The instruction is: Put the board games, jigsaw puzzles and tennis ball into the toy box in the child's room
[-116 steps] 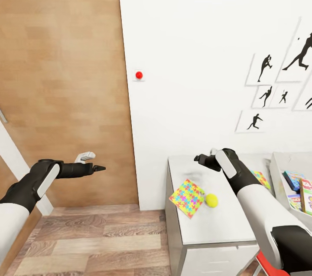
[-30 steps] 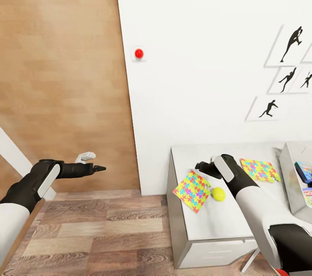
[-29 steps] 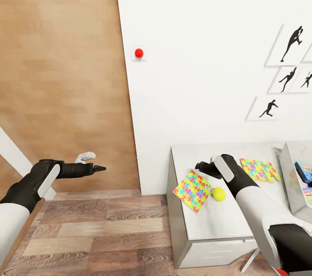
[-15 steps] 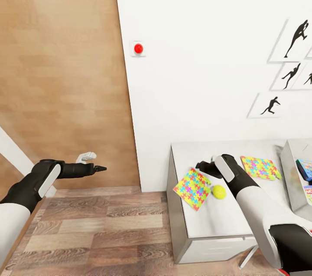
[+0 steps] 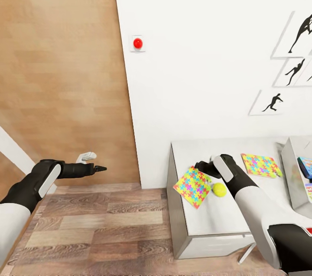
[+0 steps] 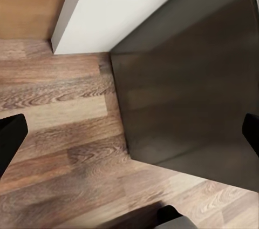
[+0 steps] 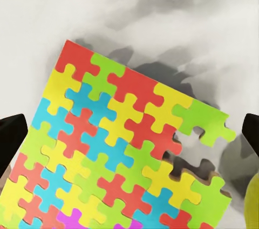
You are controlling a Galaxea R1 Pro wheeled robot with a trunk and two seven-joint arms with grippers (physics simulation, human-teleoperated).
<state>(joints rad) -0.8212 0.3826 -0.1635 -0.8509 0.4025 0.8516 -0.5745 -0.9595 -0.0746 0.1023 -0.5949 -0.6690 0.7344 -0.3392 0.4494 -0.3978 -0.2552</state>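
Right tool (image 5: 201,165) released, arm bent, poised above jigsaw puzzle (image 7: 116,159) on table (image 5: 212,217)

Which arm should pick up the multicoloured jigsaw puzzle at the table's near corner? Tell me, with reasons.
The right. The right gripper hovers open directly above the multicoloured jigsaw puzzle on the pale grey-white table, beside the yellow tennis ball. The left gripper is away over the wood-plank floor.
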